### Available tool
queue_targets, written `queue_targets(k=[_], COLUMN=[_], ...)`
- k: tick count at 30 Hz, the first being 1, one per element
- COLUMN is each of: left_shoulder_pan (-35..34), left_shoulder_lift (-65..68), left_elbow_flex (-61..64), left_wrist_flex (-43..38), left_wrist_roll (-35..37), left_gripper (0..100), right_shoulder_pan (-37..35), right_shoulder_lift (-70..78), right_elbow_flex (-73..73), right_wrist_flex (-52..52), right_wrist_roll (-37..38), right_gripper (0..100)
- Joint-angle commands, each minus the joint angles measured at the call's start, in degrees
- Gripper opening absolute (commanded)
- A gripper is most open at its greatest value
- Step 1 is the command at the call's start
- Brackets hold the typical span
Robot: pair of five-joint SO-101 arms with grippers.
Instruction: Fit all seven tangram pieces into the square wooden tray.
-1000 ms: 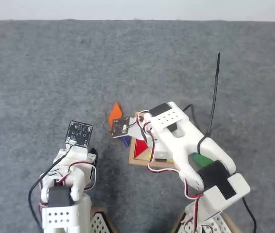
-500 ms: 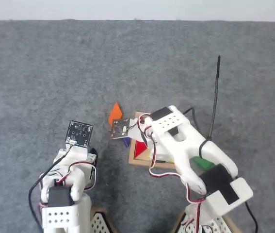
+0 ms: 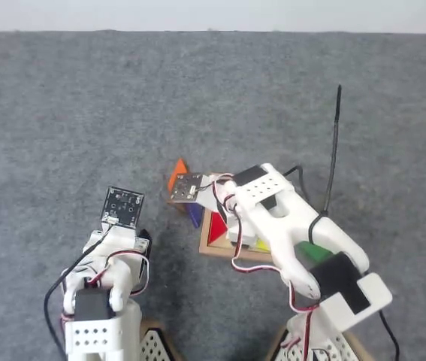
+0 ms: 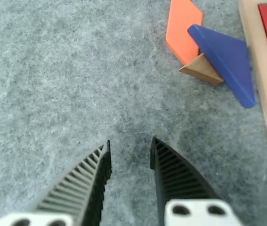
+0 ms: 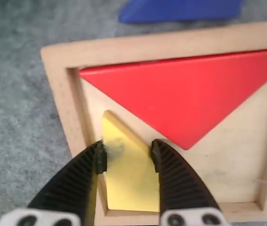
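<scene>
Yellow triangle (image 5: 128, 183), pinched in my right gripper (image 5: 126, 153): I would seat it flat against the near wall of the tray (image 5: 58, 94), beside the red triangle (image 5: 190, 94), before releasing.

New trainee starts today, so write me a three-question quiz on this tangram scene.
1. True or false: the red triangle lies inside the tray.
2. Which piece sits between the fingers of the right gripper? A) the yellow piece B) the blue triangle C) the orange piece
3. Fill in: the left gripper hangs open above bare grey ____.

Key: 1 true; 2 A; 3 carpet.
</scene>
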Motion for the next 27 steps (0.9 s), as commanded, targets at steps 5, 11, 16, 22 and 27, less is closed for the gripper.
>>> queue_targets(k=[5,11,16,22,27], left_shoulder_pan=[-0.3,-0.3,-0.3,-0.3,-0.3], left_shoulder_lift=[-0.9,-0.9,-0.9,-0.9,-0.9], left_elbow_flex=[-0.4,-0.4,-0.4,-0.4,-0.4], left_wrist_flex=[0.2,0.2,0.2,0.2,0.2], left_wrist_roll=[-0.7,-0.7,-0.7,-0.7,-0.7], left_gripper=[13,13,13,13,13], right_shoulder_pan=[4.6,8.4,10.5,10.7,13.9], right_shoulder_lift=[0.5,0.5,0.5,0.4,0.4], right_elbow_flex=[-3.4,-6.9,-12.0,-19.2,-22.0], right_wrist_flex=[3.4,3.5,7.0,12.0,13.1], right_wrist_roll=[-1.6,-1.8,-2.9,-3.2,-3.2], right_gripper=[1.2,0.8,0.8,0.8,0.8])
